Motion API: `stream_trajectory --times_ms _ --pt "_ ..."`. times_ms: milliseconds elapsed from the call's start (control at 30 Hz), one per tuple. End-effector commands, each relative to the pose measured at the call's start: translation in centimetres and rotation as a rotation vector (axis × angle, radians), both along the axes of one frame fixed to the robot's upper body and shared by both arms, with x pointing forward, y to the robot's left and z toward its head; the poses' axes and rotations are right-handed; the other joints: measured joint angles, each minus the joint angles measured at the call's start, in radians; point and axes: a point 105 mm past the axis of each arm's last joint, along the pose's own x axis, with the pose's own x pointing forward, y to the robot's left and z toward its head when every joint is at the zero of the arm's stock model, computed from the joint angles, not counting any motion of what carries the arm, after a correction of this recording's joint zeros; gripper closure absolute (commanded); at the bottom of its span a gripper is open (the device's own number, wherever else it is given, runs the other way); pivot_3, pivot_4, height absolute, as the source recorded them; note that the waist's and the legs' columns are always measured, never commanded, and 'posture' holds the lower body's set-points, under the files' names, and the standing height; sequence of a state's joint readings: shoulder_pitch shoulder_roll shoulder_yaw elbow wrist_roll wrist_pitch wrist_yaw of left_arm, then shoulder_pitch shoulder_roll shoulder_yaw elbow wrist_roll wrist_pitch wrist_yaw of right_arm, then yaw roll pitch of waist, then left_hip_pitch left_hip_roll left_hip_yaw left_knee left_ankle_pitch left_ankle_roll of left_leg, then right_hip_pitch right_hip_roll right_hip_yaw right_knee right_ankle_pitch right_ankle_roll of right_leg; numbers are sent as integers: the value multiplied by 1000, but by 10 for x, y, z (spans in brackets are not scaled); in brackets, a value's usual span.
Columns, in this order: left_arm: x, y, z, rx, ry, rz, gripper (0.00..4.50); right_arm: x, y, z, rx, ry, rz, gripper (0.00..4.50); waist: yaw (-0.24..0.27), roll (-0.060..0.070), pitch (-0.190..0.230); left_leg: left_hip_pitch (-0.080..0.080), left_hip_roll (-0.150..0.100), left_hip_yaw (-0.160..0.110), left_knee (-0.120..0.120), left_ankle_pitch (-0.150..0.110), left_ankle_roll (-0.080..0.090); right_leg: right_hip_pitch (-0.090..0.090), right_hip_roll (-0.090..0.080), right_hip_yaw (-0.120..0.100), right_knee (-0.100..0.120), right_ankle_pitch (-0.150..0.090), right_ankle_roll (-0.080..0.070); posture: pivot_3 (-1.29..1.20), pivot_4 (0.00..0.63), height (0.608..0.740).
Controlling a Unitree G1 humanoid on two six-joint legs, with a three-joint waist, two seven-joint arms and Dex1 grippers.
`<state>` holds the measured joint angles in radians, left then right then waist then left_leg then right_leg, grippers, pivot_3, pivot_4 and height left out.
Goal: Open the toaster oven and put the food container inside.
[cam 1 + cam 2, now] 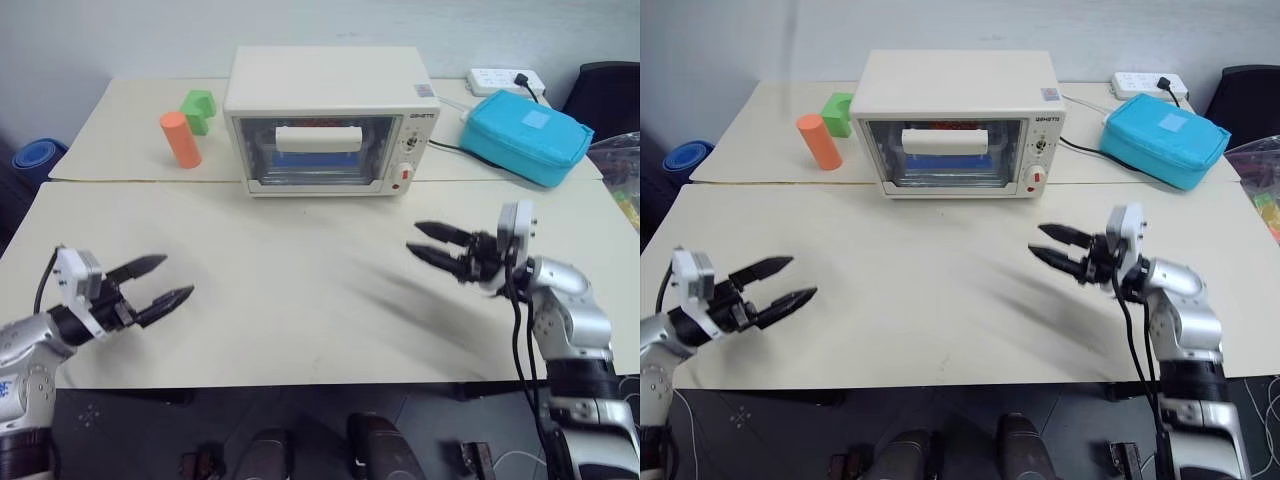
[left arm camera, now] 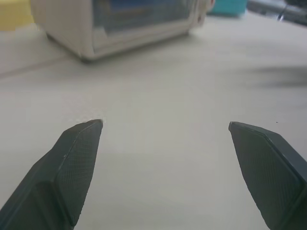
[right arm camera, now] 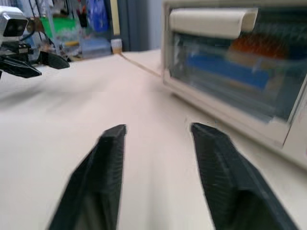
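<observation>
Cream-white boxy toaster oven (image 1: 330,120) sits door shut at twelve o'clock on the pale worktop (image 1: 300,300), blue-clipped clear food container (image 1: 318,163) inside. Left gripper (image 1: 170,282) at eight o'clock and right gripper (image 1: 425,243) at four o'clock hover empty, fingers apart.

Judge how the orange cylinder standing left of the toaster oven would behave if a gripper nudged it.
The orange cylinder stands upright and is taller than it is wide, so a push near its top would probably tip it. Once on its round side it would likely roll across the table. It looks like a solid toy block, probably light and stiff.

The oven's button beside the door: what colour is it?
Red; the button shows best in the left eye view.
</observation>
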<state>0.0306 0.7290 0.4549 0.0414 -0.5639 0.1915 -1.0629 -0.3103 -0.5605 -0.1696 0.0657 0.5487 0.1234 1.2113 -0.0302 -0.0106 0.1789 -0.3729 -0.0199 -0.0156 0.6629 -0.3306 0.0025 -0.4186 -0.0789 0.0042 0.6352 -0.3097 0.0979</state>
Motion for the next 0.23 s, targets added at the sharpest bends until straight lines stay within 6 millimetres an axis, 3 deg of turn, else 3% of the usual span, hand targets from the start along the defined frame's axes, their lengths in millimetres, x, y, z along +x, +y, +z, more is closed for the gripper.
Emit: stream_trajectory --times_ms 33,133,233 --pt "-13 12 4 99 -45 32 0 -26 -5 -4 -98 -87 32 907 3 0 0 0 0 0 0 0 0 0 0 0 -3 0 0 0 150 740" --pt "-15 17 0 132 -72 77 0 -35 -8 -17 -148 -104 32 17 4 0 0 5 1 -1 0 -3 5 7 0 -1 -8 0 0 0 150 740" --pt "-13 16 -7 203 -74 91 0 -33 -15 -23 -150 -109 -23 17 4 0 0 7 1 -1 0 -1 6 9 -2 -1 -8 1 1 0 150 740"
